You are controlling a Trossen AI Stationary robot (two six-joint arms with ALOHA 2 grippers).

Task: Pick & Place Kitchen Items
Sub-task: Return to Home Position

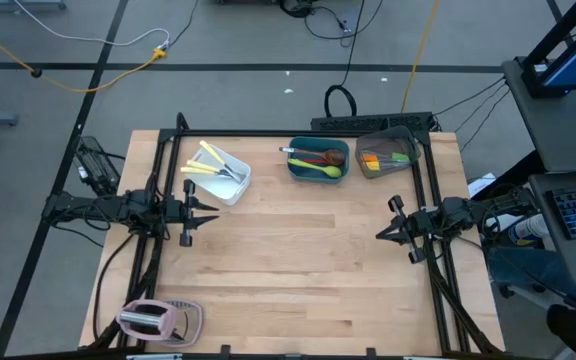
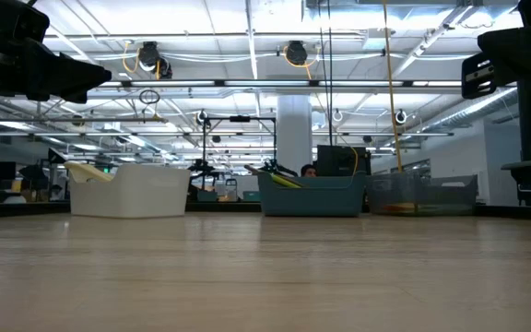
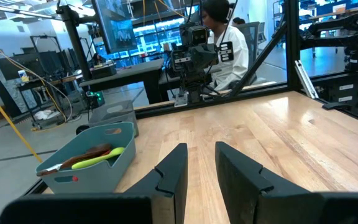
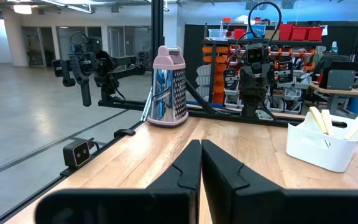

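Observation:
The kitchen items lie in three tubs along the table's far edge. Cream-yellow knives lie in the white tub (image 1: 220, 172). Red, wooden and green spoons (image 1: 318, 163) lie in the teal tub (image 3: 92, 165). Orange and green spatulas (image 1: 380, 159) lie in the smoky-grey tub (image 1: 388, 155). My left gripper (image 1: 208, 208) hovers at the table's left side, level, pointing right; it is open (image 3: 201, 165) with nothing between its fingers. My right gripper (image 1: 383, 232) hovers at the right side, pointing left, shut (image 4: 201, 158) on nothing.
A pinkish box grater (image 1: 153, 320) stands at the near left corner, also in the right wrist view (image 4: 168, 87). Bare wooden tabletop (image 1: 298, 260) lies between the two grippers. A black frame (image 1: 168, 150) borders the table. A person (image 3: 225, 43) sits beyond the right side.

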